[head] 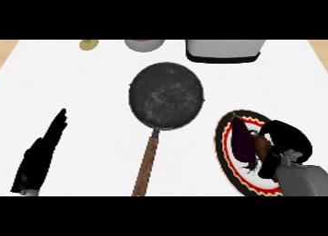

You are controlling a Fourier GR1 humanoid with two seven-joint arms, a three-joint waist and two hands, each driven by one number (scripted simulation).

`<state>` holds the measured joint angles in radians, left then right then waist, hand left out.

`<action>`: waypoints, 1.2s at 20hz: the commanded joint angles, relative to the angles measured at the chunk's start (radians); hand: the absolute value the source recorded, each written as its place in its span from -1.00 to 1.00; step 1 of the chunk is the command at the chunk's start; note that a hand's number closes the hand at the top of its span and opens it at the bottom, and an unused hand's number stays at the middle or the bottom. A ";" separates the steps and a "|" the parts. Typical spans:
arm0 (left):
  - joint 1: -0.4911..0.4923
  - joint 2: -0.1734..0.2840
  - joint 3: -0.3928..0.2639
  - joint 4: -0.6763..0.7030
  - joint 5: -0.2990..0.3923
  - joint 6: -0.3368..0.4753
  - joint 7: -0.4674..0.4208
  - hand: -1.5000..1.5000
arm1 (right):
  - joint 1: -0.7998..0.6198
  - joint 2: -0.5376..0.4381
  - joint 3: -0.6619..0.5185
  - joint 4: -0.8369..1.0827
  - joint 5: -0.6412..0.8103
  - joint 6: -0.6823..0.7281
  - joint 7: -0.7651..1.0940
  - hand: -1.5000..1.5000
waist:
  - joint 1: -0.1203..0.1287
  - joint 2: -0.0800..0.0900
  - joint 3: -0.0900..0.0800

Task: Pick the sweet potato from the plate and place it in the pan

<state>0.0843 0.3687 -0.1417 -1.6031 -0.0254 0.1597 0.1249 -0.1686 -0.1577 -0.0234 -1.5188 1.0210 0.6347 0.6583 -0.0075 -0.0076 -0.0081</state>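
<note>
The right robot hand (284, 140) is curled around the sweet potato (262, 146) on the plate (229, 162). The left robot hand (41, 154) is held straight-fingered over the surface (78, 83). Farther back, the pan (165, 95) is seen.

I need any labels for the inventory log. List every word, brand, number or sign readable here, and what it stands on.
None: no word, number, brand or sign can be read in the head view.
Pan: plain dark surface, wooden handle unmarked.
Plate: only a red, yellow and black rim pattern, no lettering.
Grey appliance at the far edge: no label shows.
Cup and small yellowish item: cut off by the view's edge, nothing legible.
</note>
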 commanded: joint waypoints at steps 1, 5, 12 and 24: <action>0.027 0.003 -0.009 -0.066 -0.026 -0.005 0.039 0.00 | -0.092 0.005 -0.042 0.033 -0.040 -0.042 -0.042 1.00 | 0.016 0.007 0.009; -0.004 -0.052 -0.016 0.011 -0.048 0.035 0.004 0.00 | -0.029 -0.064 -0.019 -0.165 0.013 -0.154 -0.107 1.00 | 0.000 0.006 0.008; -0.005 -0.037 -0.007 0.019 -0.027 -0.004 -0.003 0.00 | -0.179 -0.133 0.011 -0.266 0.051 -0.353 -0.292 1.00 | 0.015 0.008 0.008; -0.010 -0.034 0.017 -0.034 -0.043 -0.037 0.037 0.00 | -0.597 0.086 -0.006 0.215 0.007 -0.510 -0.279 1.00 | 0.036 0.014 0.008</action>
<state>0.0783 0.3379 -0.1259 -1.6204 -0.0618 0.1283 0.1437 -0.6359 -0.1043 0.0158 -1.5058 1.0583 0.1884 0.4204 0.0201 0.0028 -0.0003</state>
